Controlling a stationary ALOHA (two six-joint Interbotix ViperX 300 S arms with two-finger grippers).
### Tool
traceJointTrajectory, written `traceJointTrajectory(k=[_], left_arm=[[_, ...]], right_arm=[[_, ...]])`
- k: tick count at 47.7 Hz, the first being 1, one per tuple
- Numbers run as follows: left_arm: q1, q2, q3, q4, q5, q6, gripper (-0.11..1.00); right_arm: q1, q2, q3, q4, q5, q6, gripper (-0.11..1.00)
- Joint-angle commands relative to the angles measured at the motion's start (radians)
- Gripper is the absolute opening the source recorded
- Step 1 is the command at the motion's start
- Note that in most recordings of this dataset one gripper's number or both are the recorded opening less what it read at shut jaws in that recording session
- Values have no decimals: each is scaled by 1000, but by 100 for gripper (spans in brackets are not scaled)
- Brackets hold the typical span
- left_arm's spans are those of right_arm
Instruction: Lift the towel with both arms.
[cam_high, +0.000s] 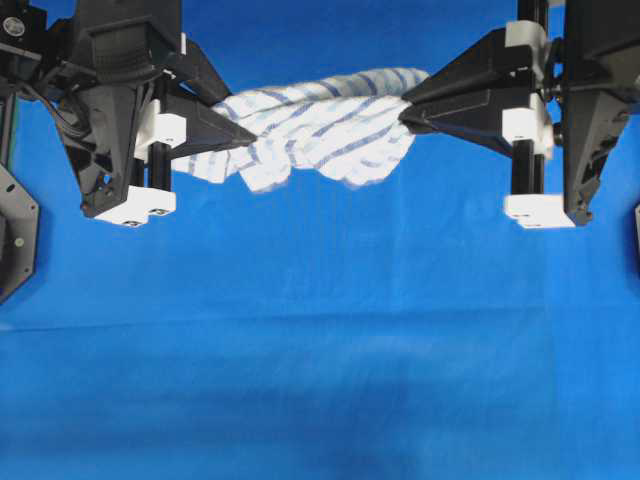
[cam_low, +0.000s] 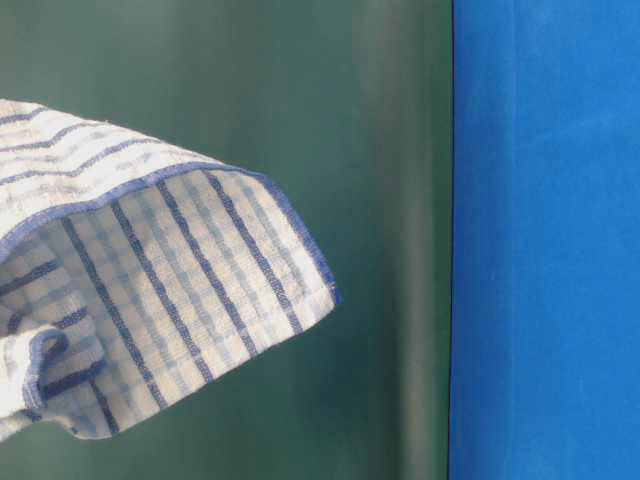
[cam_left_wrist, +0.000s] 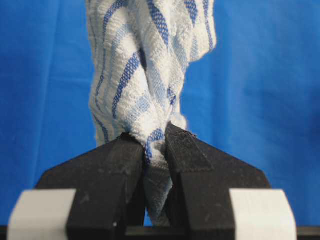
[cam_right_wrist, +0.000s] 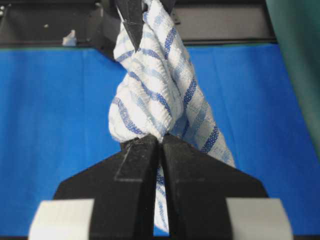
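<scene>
The towel (cam_high: 320, 125), white with blue and grey checks, hangs bunched and twisted between my two grippers above the blue cover. My left gripper (cam_high: 250, 135) is shut on its left end, and my right gripper (cam_high: 405, 112) is shut on its right end. In the left wrist view the cloth (cam_left_wrist: 145, 75) is pinched between the black fingers of the left gripper (cam_left_wrist: 156, 142), which stand a little apart. In the right wrist view the right gripper (cam_right_wrist: 160, 142) clamps the towel (cam_right_wrist: 160, 90) tightly. In the table-level view a loose corner of the towel (cam_low: 150, 290) hangs in the air.
The blue table cover (cam_high: 320, 350) spreads under both arms. In the table-level view a dark green backdrop (cam_low: 380, 150) stands beside the blue cover (cam_low: 545, 240). A black frame (cam_right_wrist: 225, 22) runs along the far table edge.
</scene>
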Motion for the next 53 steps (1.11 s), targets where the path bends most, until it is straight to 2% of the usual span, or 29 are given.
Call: traceJointTrajectory(k=[1, 6, 12, 14, 16, 18, 23, 28, 35, 48, 53], left_arm=[[0, -12, -15, 2, -15, 15, 9], [0, -18, -5, 2, -38, 28, 36], [0, -32, 11, 0, -51, 35, 75], [0, -34, 15, 0, -52, 34, 84], [0, -37, 20, 2, -52, 34, 90], [0, -38, 25, 2, -52, 31, 92], [0, -38, 38, 0, -52, 25, 91], [-3, -34, 60, -3, -52, 21, 91], [-6, -28, 149, -3, -89, 20, 91], [-49, -6, 399, -8, -360, 17, 91], [-66, 17, 466, -8, -462, 17, 91]], right_arm=[[0, -8, -18, -3, 0, -3, 4], [0, -8, -12, -5, 5, 6, 7], [-2, -8, -2, -8, 5, 8, 44], [-2, -8, 2, -11, 5, 8, 57], [-2, -8, 5, -15, 5, 9, 65], [-6, -8, 6, -20, 5, 15, 69], [-6, -8, 12, -21, 11, 17, 65], [-8, -8, 35, -17, 12, 20, 66], [-6, 0, 107, -15, 9, 41, 66], [20, 43, 275, -9, -89, 106, 66], [28, 80, 334, -8, -135, 129, 66]])
